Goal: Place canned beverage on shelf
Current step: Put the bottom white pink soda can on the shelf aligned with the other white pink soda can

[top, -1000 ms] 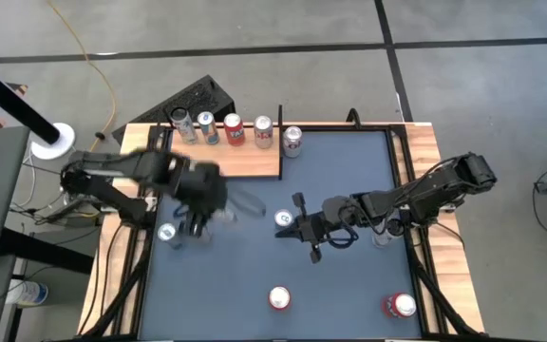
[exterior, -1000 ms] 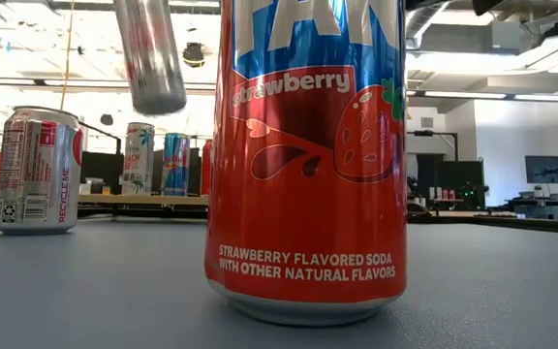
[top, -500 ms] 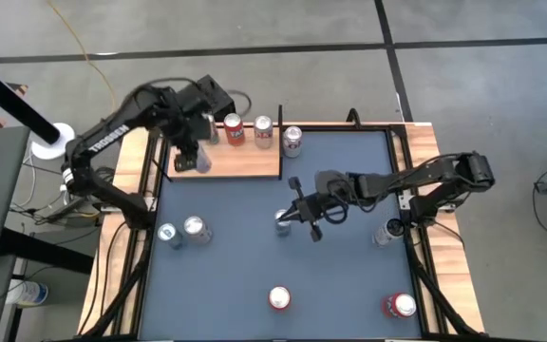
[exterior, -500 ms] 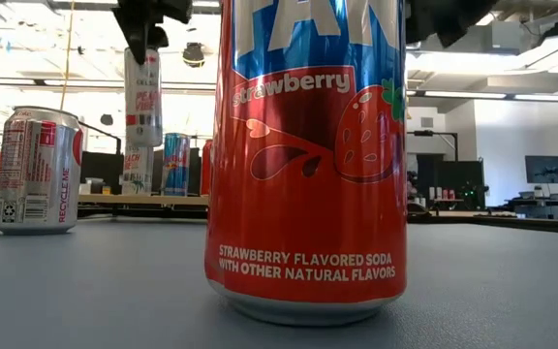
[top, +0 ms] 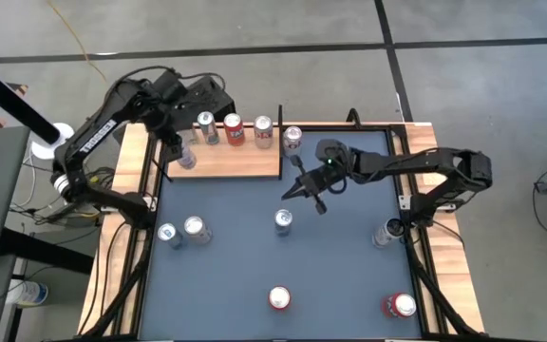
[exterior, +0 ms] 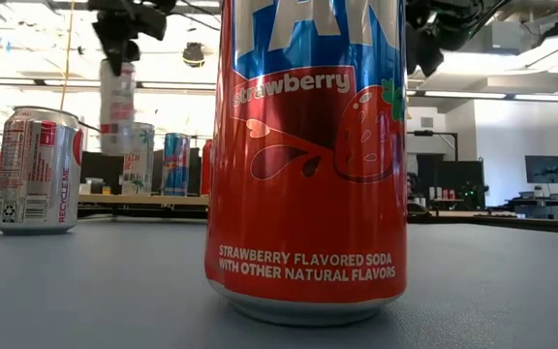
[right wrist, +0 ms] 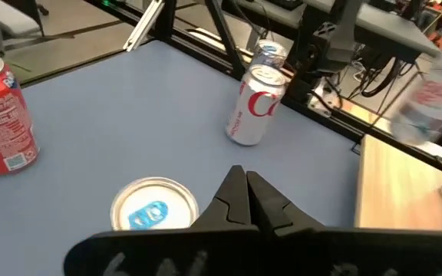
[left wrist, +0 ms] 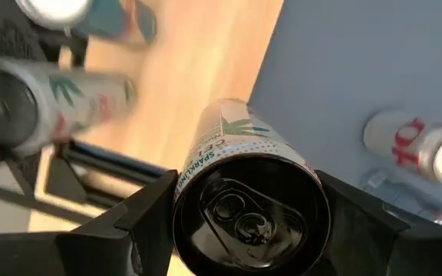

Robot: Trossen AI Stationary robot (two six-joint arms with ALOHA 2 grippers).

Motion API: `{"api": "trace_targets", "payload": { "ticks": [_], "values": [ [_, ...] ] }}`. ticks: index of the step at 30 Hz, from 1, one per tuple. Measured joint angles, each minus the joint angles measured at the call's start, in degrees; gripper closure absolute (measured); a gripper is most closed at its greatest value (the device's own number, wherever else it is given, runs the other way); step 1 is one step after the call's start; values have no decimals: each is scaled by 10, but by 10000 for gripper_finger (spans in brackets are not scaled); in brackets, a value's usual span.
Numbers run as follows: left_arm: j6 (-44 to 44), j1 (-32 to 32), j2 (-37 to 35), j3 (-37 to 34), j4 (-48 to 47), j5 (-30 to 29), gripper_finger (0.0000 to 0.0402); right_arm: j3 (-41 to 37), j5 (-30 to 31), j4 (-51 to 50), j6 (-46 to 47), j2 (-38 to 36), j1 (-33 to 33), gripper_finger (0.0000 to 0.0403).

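The shelf (top: pixel 240 163), a light wood board with thin black posts, stands at the table's far left. Four cans (top: pixel 234 129) are upright along its far edge. My left gripper (top: pixel 180 147) hangs over the shelf's left end, shut on a slim pale can (exterior: pixel 116 107), whose dark top (left wrist: pixel 252 218) shows in the left wrist view. My right gripper (top: pixel 299 190) is shut and holds nothing, above the table's middle. A blue-topped can (top: pixel 283 220) stands on the table just nearer than it (right wrist: pixel 153 205). My left gripper pinches the pale can's upper side wall (left wrist: pixel 194 180), just below the rim, between its two fingers (left wrist: pixel 140 226), one on each side. The fingers come from above, pointing steeply down. The can hangs upright, clear above the shelf's left end.
A white-and-red can (top: pixel 292 141) stands on the table by the shelf's right end. Two cans (top: pixel 180 231) stand near the left edge, one (top: pixel 383 233) at the right edge, two red ones (top: pixel 279 298) (top: pixel 402 306) near the front. A big strawberry can (exterior: pixel 308 155) blocks the low view's middle.
My left gripper has swung with the pale can from over the table's left part toward the far edge, then over the shelf toward its left end; the can stays upright and lifted. My right gripper, still shut, has moved away from the blue-topped can toward the far edge.
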Motion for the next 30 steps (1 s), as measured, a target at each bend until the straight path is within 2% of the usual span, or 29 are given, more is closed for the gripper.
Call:
{"api": "trace_targets", "payload": {
  "ticks": [5,9,15,23,30],
  "values": [
    [70,22,-64,-74,89,-17,152,0,-15,13,0,0,-20,403],
    [122,37,-72,-103,124,0,152,3,-15,15,0,0,-28,403],
    [170,60,-46,-123,110,27,152,5,-15,16,0,0,-45,403],
    [216,66,-2,-128,112,-7,152,5,-20,17,-9,0,-85,403],
    [210,80,37,-127,112,1,152,5,-44,17,-13,0,-103,403]
  ]
}}
